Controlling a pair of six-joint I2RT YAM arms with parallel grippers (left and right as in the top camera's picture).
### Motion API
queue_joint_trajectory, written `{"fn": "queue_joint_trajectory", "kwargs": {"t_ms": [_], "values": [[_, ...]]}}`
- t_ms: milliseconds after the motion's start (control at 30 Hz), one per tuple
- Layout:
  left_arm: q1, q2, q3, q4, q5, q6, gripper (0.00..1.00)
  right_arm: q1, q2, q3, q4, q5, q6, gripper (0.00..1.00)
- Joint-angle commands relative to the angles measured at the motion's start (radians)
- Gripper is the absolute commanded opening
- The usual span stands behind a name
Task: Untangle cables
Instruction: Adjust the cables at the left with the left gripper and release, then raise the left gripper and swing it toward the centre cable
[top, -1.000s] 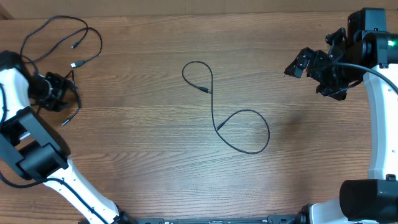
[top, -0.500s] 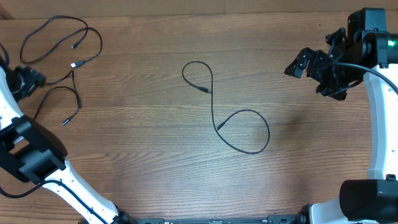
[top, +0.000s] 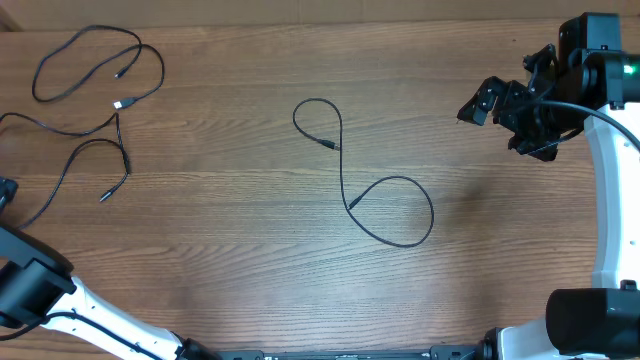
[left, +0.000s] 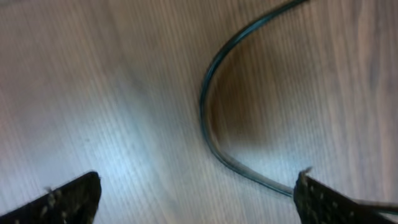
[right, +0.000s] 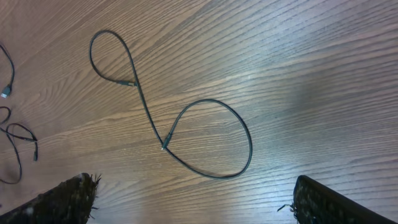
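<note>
Three thin black cables lie apart on the wooden table. One cable (top: 346, 205) (right: 165, 144) curls in an S at the centre. A second cable (top: 119, 104) loops at the far left. A third cable (top: 103, 197) trails below it toward the left edge. In the blurred left wrist view, a curved stretch of cable (left: 204, 106) lies on the wood ahead of my open left gripper (left: 196, 199), and it passes close to the right finger (left: 323, 199). Nothing sits between the jaws. My right gripper (top: 508, 125) (right: 199, 202) hangs open and empty at the far right.
My left arm (top: 30, 290) sits at the bottom-left corner, and its gripper is almost off the overhead view. The right arm (top: 610, 200) runs down the right edge. The two left cables (right: 9, 134) show at the left edge of the right wrist view.
My left gripper opened wider and pulled back left and toward the front, almost out of the overhead view. The left cable still lies spread out. The right arm stayed still.
</note>
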Motion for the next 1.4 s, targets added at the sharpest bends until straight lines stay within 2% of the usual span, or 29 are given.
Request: {"fn": "queue_joint_trajectory", "kwargs": {"t_ms": [0,133,500,633,800,933,1000,1100,1233,1367], "values": [[-0.007,0.002,-0.047,0.098,0.158,0.085,0.98,0.003,-0.013,0.002,0.004,-0.005,0.002,1.0],[-0.009,0.002,-0.131,0.198,0.169,0.091,0.91,0.003,-0.013,0.002,0.004,-0.005,0.002,1.0],[-0.005,0.002,-0.174,0.208,0.042,0.087,0.92,0.003,-0.013,0.002,0.004,-0.005,0.002,1.0],[0.0,0.002,-0.217,0.246,0.041,0.083,0.82,0.003,-0.013,0.002,0.004,-0.005,0.002,1.0],[0.005,0.003,-0.271,0.319,0.061,0.058,0.79,0.003,-0.013,0.002,0.004,-0.005,0.002,1.0],[0.007,0.003,-0.276,0.34,0.073,0.058,0.62,0.003,-0.013,0.002,0.003,-0.005,0.002,1.0],[0.007,0.003,-0.276,0.348,0.095,0.058,0.58,0.003,-0.013,0.002,0.004,-0.005,0.002,1.0],[0.007,0.004,-0.276,0.363,0.159,0.059,0.39,0.003,-0.013,0.002,0.004,-0.005,0.002,1.0],[0.005,0.004,-0.276,0.393,0.269,0.058,0.35,0.003,-0.013,0.002,0.004,-0.005,0.002,1.0],[-0.005,0.004,-0.276,0.422,0.303,0.061,0.33,0.003,-0.013,0.002,0.004,-0.005,0.002,1.0]]}}
